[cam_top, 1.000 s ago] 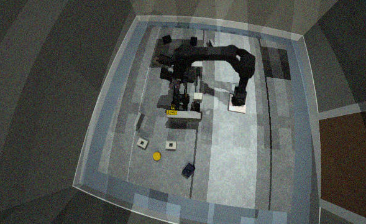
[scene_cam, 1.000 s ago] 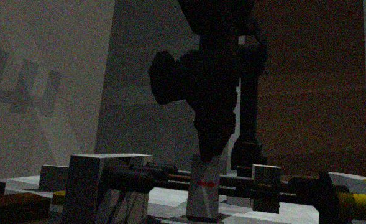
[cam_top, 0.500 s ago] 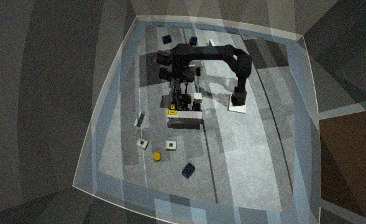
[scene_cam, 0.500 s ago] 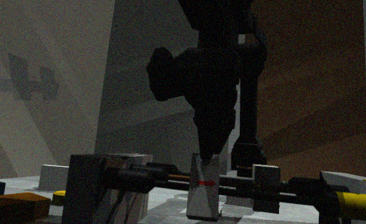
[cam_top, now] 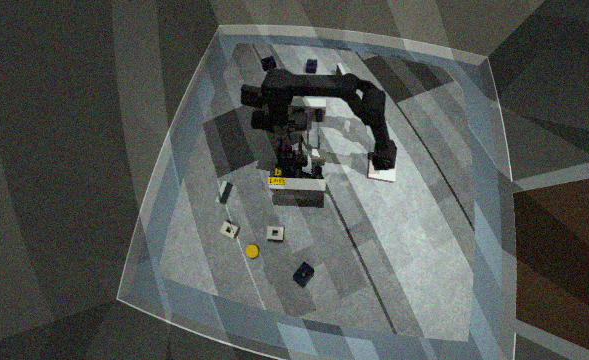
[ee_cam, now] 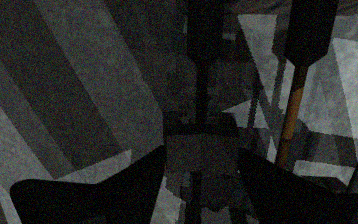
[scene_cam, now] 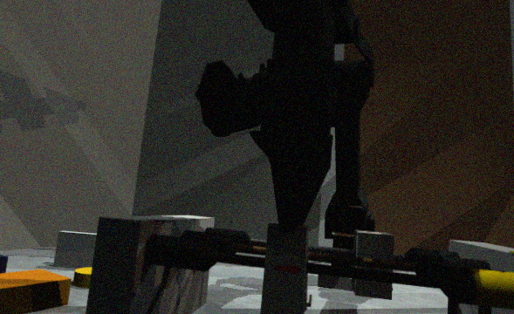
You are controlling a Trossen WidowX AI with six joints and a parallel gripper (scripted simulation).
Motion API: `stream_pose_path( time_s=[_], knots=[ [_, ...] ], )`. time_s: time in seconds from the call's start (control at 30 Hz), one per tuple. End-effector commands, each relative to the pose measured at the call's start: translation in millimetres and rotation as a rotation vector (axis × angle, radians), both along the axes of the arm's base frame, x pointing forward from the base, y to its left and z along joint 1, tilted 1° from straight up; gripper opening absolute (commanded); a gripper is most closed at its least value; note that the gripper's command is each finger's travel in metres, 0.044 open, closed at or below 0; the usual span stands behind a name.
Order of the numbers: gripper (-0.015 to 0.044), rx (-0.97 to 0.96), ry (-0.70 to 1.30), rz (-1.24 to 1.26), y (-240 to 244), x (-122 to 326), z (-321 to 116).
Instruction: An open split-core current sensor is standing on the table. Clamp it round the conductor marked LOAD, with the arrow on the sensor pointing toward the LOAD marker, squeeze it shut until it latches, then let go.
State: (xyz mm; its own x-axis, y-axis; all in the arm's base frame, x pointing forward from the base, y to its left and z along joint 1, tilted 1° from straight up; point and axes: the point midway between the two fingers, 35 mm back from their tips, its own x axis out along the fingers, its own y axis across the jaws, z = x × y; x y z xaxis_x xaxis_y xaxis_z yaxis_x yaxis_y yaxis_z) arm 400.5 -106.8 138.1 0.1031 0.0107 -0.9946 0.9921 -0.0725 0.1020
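Several cables (scene_cam: 405,274) (ee_cam: 293,112): run close together past the sensor; their crowding leaves little room on either side.
Labelled block: the white block (cam_top: 304,185) with a yellow label (cam_top: 276,180) stands inward of the bench's (cam_top: 494,125) edges.
Loose pieces: toward the lower left corner in the top view, two pale square blocks (cam_top: 229,229) (cam_top: 275,233) and a yellow disc (cam_top: 252,251) (scene_cam: 83,277); a navy block (cam_top: 301,275) nearer the lower edge; two dark blocks (cam_top: 268,63) (cam_top: 311,65) near the upper edge.
Sensor (scene_cam: 284,270) (ee_cam: 201,155): below the gripper, among the cables; latching cannot be told.
Long axis: near upright.
Arrow: direction unreadable.
Gripper (scene_cam: 292,222) (ee_cam: 201,152): jaws grasping the sensor.
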Motion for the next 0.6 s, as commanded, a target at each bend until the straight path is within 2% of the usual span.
stream_pose_path(
  time_s=[0.0,0.57],
  knots=[
    [0.0000,0.000,0.041,-0.001,0.1,2.4,-1.2],
    [0.0440,0.001,0.010,0.000,0.0,0.5,-0.1]
  ],
)
